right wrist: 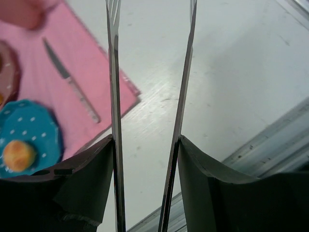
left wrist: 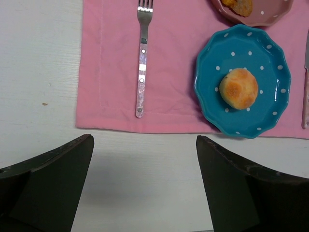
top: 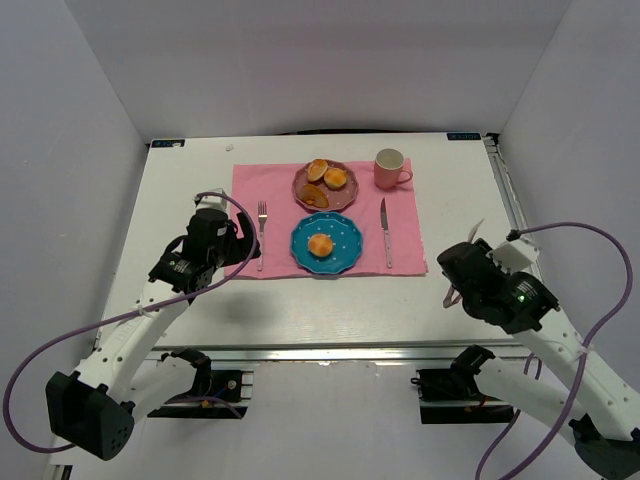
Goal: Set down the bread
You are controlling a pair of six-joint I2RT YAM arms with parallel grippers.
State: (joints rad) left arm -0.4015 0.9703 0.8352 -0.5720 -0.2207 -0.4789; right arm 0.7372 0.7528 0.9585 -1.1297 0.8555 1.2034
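One bread on the blue plate looks light, soft, crushable, so cradle its sides gently; left fingers spread empty, right fingers clasp open metal tongs.

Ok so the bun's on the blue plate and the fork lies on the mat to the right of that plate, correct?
Not quite. The bun is on the blue plate, but the fork lies on the mat to the left of that plate. The top view shows it.
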